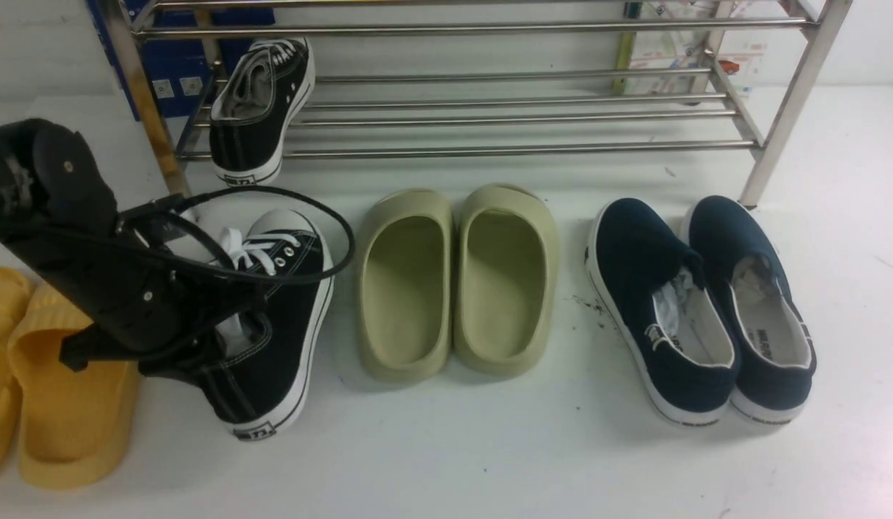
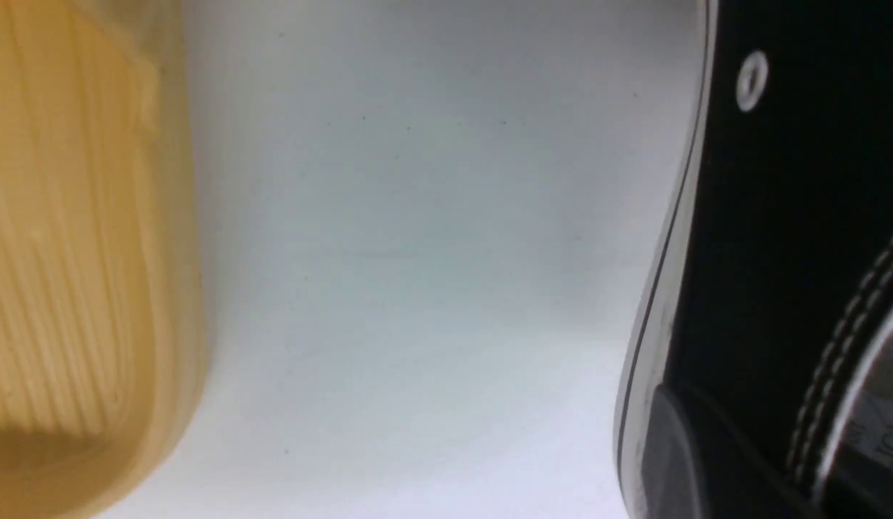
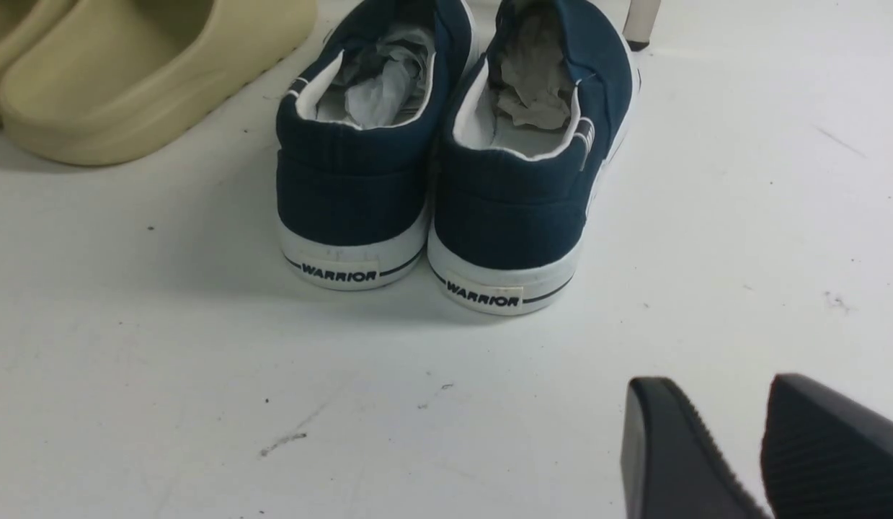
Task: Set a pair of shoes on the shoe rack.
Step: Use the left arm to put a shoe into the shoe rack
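Left gripper (image 1: pixel 226 335) at the collar of the floor-standing black canvas lace-up sneaker (image 1: pixel 291 317), grasp not discernible, its mate (image 1: pixel 262 101) already on the silver steel-rod shoe rack (image 1: pixel 518 150); a shallow hold could drop the sneaker mid-lift; right gripper (image 3: pixel 716 404) parted, empty.

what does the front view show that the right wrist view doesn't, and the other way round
Only front: the shelves of the shoe rack, one black sneaker on its lower shelf, the other black sneaker on the floor by the left arm, and yellow slippers. Only right wrist: the right gripper, open and empty, and readable WARRIOR heel labels. Both: the navy slip-ons, olive slippers and floor.
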{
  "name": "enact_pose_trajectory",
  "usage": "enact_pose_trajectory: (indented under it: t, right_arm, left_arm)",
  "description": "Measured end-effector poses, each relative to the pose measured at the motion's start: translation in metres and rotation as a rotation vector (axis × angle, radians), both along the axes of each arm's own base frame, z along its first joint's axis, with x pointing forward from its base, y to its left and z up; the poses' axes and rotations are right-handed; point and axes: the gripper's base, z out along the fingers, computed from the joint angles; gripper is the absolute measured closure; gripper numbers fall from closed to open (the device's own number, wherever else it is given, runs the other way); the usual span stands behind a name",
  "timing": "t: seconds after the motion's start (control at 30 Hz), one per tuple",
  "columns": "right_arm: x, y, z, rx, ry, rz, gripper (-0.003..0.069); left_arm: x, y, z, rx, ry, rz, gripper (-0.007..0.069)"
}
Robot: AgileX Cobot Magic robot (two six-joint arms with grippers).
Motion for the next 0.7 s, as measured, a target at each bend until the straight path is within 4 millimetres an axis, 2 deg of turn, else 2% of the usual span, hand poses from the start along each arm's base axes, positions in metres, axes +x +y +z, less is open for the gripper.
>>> enact_pose_trajectory:
  t: [0.1, 0.2, 0.43, 0.57, 0.67, 0.7]
  right_arm:
    - [0.000, 0.000, 0.000, 0.000, 0.000, 0.000, 0.0419]
    - [0.000, 0.000, 0.000, 0.000, 0.000, 0.000, 0.0419]
    - [0.000, 0.000, 0.000, 0.000, 0.000, 0.000, 0.0419]
    - [0.000, 0.000, 0.000, 0.000, 0.000, 0.000, 0.0419]
    - [0.000, 0.000, 0.000, 0.000, 0.000, 0.000, 0.0419]
    - [0.000, 0.000, 0.000, 0.000, 0.000, 0.000, 0.0419]
  left_arm:
    - [-0.009, 0.000, 0.017, -0.009, -0.031, -0.006, 0.0638]
    - [-0.015, -0.002, 0.025, -0.030, -0.036, -0.005, 0.0638]
    - [-0.013, -0.014, 0.024, -0.041, -0.032, -0.049, 0.0638]
    - [0.002, -0.041, 0.026, -0.003, -0.041, -0.101, 0.0638]
    - [0.012, -0.047, 0.033, 0.025, -0.064, -0.079, 0.0638]
    - [0.021, -0.049, 0.042, 0.044, -0.105, -0.057, 0.0638]
